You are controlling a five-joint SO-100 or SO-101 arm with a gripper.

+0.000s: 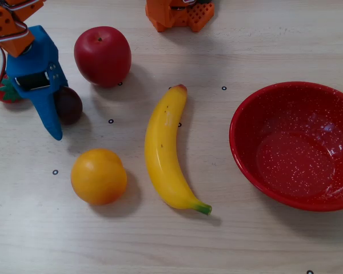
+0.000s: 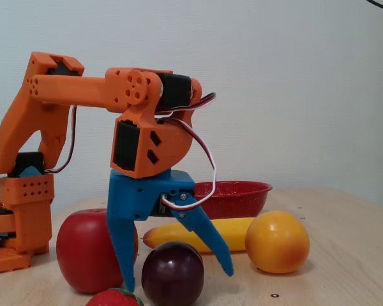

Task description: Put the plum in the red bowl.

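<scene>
The plum (image 1: pixel 70 105) is small, dark purple and glossy, and lies on the table at the left, partly covered by my blue gripper (image 1: pixel 57 117). In the low fixed view the plum (image 2: pixel 172 273) sits between the two spread blue fingers of the gripper (image 2: pixel 177 279), whose tips reach down near the table. The gripper is open and grips nothing. The red speckled bowl (image 1: pixel 244 153) stands empty at the right. In the low fixed view the bowl (image 2: pixel 242 191) shows behind the fruit.
A red apple (image 1: pixel 103 55) lies just beyond the plum. An orange (image 1: pixel 98 176), a banana (image 1: pixel 168 148) and a strawberry (image 1: pixel 3 92) also lie nearby. The banana lies between the plum and the bowl. The orange arm base (image 1: pixel 180 14) stands at the top edge.
</scene>
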